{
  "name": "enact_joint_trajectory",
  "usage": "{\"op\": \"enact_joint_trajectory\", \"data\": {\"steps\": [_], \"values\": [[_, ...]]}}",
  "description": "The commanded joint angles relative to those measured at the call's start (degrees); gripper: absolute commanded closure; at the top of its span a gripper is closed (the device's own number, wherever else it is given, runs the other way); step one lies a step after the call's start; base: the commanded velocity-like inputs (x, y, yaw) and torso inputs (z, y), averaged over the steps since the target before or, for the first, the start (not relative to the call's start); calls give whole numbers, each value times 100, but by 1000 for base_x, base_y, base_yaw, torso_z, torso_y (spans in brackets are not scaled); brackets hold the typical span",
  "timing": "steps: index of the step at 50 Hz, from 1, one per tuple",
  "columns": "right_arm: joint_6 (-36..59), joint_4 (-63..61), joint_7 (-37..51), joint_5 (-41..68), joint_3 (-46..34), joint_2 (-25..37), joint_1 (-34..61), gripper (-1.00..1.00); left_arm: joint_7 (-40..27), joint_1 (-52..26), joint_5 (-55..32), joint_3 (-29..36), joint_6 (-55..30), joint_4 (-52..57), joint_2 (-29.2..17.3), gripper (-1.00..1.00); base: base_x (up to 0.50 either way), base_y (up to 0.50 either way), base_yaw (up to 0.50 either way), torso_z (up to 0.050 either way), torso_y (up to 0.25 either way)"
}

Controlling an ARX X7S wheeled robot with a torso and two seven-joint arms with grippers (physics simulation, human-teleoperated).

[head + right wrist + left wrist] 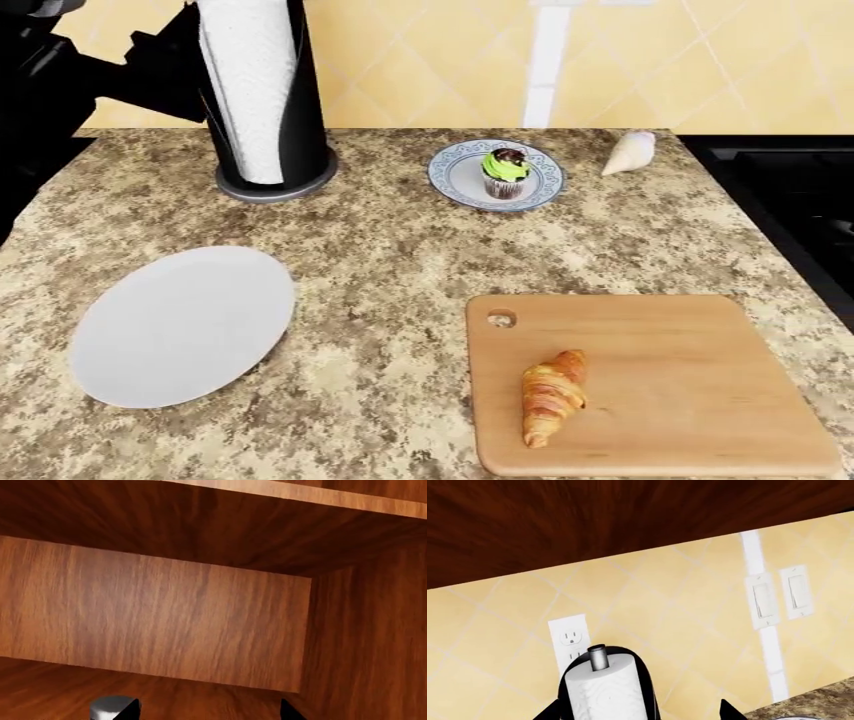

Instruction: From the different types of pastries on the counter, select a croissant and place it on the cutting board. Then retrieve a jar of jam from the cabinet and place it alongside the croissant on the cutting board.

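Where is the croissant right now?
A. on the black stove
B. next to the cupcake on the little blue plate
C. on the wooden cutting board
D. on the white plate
C. In the head view the croissant lies on the cutting board, while the white plate holds nothing and the cupcake sits alone on its patterned plate.

Yellow diagonal-tiled wall (680,610) with outlet (568,636) and switches (778,596), beneath dark wood cabinetry (580,517)
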Motion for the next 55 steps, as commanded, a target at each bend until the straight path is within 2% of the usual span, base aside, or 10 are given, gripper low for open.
{"op": "enact_joint_trajectory", "data": {"steps": [1, 12, 20, 30, 38, 42, 48, 55], "values": [[-30, 63, 2, 29, 2, -23, 0, -100, -15, -25, -45, -40, -36, 16, -32, -100, 0, -82, 0, 0, 0], [-188, 300, 152, 417, 49, -27, 0, -100, 21, -82, 128, 58, 175, -183, -22, -100, 0, 0, 0, 0, 0], [296, 336, -50, 771, 101, -19, 0, -100, -62, -572, 685, 325, 564, -958, 62, -100, 0, 0, 0, 0, 0], [910, 402, -453, 1138, 150, -101, 0, -100, 99, -1827, 1576, 978, 1272, -2925, 326, -100, 0, 0, 0, 0, 0], [1135, 512, -637, 1127, 135, -212, 0, -100, 399, -3158, 2108, 1387, 1984, -5869, 841, -100, 0, 0, 0, 0, 0], [1032, 529, -765, 1026, 109, -244, 0, -100, 766, -3624, 2232, 1513, 2400, -7007, 916, -100, 0, 0, 0, 0, 0], [972, 571, -985, 860, 65, -293, 0, -100, 1467, -4116, 2354, 1719, 2670, -7953, 803, -100, 0, 0, 0, 0, 0], [973, 605, -1092, 762, 55, -326, 0, -100, 2086, -4375, 2557, 2033, 2525, -8223, 546, -100, 0, 0, 0, 0, 0]]}}
